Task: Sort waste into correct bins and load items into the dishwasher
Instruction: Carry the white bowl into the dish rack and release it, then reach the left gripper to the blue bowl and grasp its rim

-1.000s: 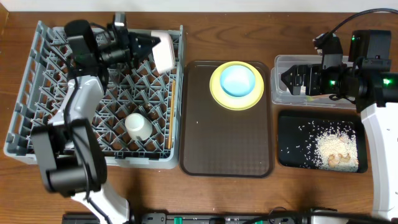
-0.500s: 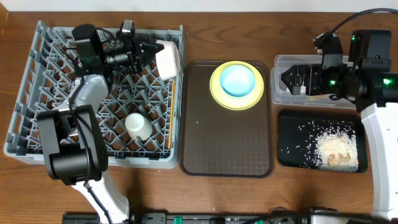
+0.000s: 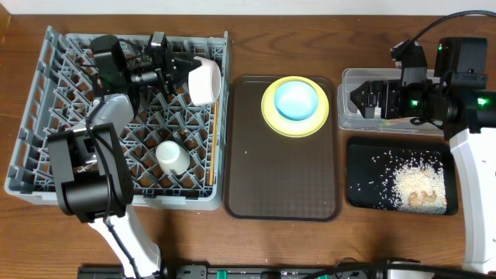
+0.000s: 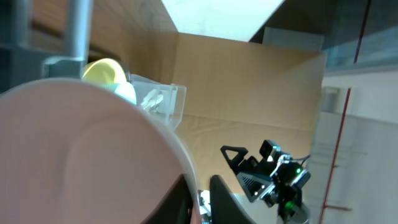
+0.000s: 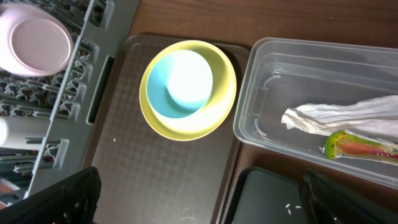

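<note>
My left gripper (image 3: 183,68) is shut on the rim of the white bowl (image 3: 203,80), held on edge over the back right of the grey dish rack (image 3: 46,116). The bowl fills the left wrist view (image 4: 81,155), its rim between my fingers (image 4: 200,202). The light blue bowl (image 3: 297,98) sits in the yellow plate (image 3: 270,116) on the brown serving tray (image 3: 279,186); both show in the right wrist view (image 5: 183,78). My right gripper (image 3: 358,98) is open and empty over the clear tub (image 3: 346,116). The tub holds the napkin (image 5: 323,118) and wrapper (image 5: 360,146). Rice scraps (image 3: 415,182) lie in the black tray (image 3: 358,194).
A white cup (image 3: 170,157) stands upside down in the rack's front right. A thin wooden stick (image 3: 216,124) lies along the rack's right wall. Brown table surrounds everything.
My left gripper has carried the white bowl down and slightly left, lower over the rack, and tilted it. The right arm has not moved.
</note>
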Robot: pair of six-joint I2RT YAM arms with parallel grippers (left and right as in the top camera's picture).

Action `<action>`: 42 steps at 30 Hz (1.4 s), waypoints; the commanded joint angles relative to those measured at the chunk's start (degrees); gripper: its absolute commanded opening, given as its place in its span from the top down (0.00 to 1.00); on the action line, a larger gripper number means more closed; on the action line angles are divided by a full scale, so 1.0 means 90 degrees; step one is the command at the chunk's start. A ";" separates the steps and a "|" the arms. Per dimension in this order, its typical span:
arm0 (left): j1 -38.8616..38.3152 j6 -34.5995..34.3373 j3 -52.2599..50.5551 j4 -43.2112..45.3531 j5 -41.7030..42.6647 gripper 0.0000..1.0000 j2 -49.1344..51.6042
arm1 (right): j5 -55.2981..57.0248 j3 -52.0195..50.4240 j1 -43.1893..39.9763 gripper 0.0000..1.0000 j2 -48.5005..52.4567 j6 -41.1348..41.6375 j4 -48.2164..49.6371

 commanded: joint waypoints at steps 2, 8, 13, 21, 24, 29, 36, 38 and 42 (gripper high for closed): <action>0.0233 0.0379 0.0000 0.0039 0.0012 0.66 0.0131 | -0.0027 0.0027 -0.0024 0.01 0.0024 -0.0034 0.0005; 0.0493 0.0527 0.0002 0.0049 -0.0219 0.41 0.0131 | -0.0027 0.0027 -0.0024 0.01 0.0024 -0.0034 0.0005; 0.0850 0.0423 0.0005 0.0228 -0.0325 0.23 0.0129 | -0.0027 0.0027 -0.0024 0.01 0.0024 -0.0034 0.0005; 0.1069 -0.0362 0.0010 0.1161 -0.0321 0.13 0.0070 | -0.0027 0.0027 -0.0024 0.01 0.0024 -0.0034 0.0005; 0.1071 -0.0389 0.0010 0.1161 -0.0321 0.12 0.0066 | -0.0027 0.0027 -0.0024 0.01 0.0024 -0.0034 0.0005; 0.1037 -0.0527 0.0010 0.1297 -0.0338 0.12 -0.0219 | -0.0027 0.0027 -0.0024 0.01 0.0024 -0.0034 0.0005; 0.0845 -0.0408 0.0010 0.1316 -0.0916 0.12 -0.1477 | -0.0027 0.0027 -0.0024 0.01 0.0024 -0.0032 0.0005; 0.0644 -0.0211 0.0010 0.1076 -0.1088 0.12 -0.1821 | -0.0027 0.0027 -0.0024 0.01 0.0024 -0.0032 0.0005; 0.0022 0.0882 0.0007 -0.0427 -0.1812 0.12 -0.2385 | -0.0027 0.0027 -0.0024 0.01 0.0024 -0.0034 0.0005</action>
